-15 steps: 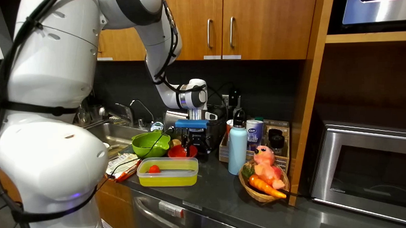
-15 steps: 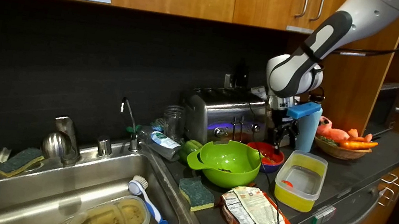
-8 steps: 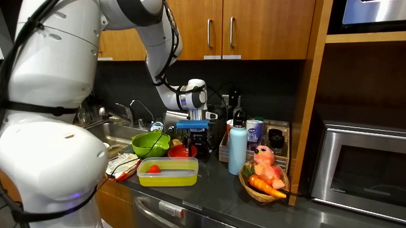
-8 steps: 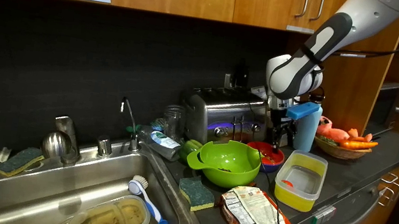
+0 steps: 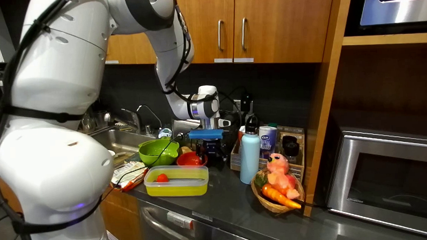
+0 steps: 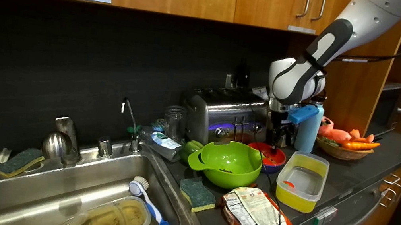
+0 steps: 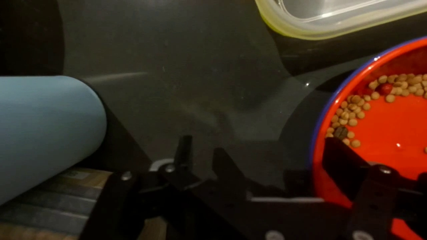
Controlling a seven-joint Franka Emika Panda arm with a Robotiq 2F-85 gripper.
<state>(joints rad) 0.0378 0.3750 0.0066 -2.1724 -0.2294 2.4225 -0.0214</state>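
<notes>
1. Wrist view: a black gripper point(image 7: 260, 148) with its two fingers spread well apart above a dark counter point(image 7: 173, 66)
2. A red bowl point(image 7: 397, 123), blue outside, fills the right edge; its rim shows between the fingers, one of them over the inside; whether they touch, I cannot tell
3. Small tan pellets point(image 7: 352, 122) gather along the bowl's wall, with a dark piece point(image 7: 341, 132) and a red piece point(image 7: 385, 88)
4. A blue bottle point(image 7: 50, 123) stands near the gripper, away from the bowl
5. In both exterior views, a yellow tub point(image 5: 177, 191) sits just beside the bowl, a red ball point(image 5: 162, 178) inside
6. In an exterior view, a green bowl point(image 6: 231, 174) is next to the red one, a toaster point(image 6: 199, 122) behind
</notes>
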